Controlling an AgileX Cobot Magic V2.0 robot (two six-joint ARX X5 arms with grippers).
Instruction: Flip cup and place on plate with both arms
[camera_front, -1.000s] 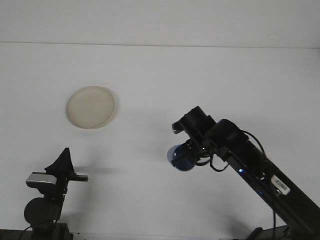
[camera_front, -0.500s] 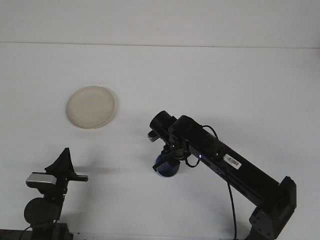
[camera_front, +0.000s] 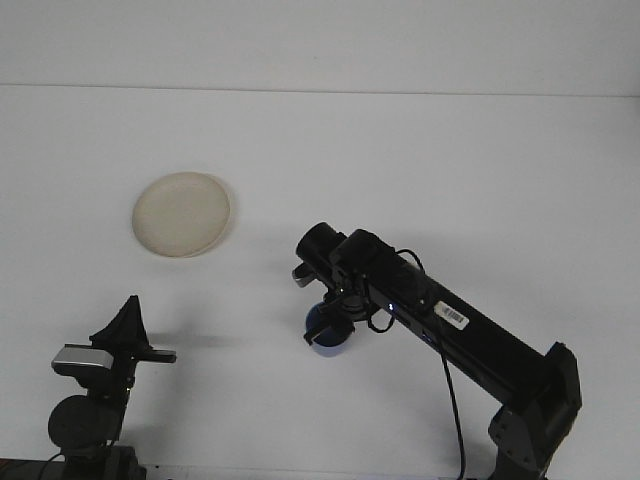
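White table (camera_front: 420, 150) fills nearly the whole frame, w/ a paler wall strip across the top. Cream plate (camera_front: 181, 214) lies flat on it, upper left. Blue cup (camera_front: 328, 338) lower center; can't tell if it touches the top.

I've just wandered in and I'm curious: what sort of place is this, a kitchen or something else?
Probably a robot test bench or lab, not a kitchen. There's only a bare white table, a plate and a blue cup, the cup at the right hand of one of two black robot arms, filmed from above.
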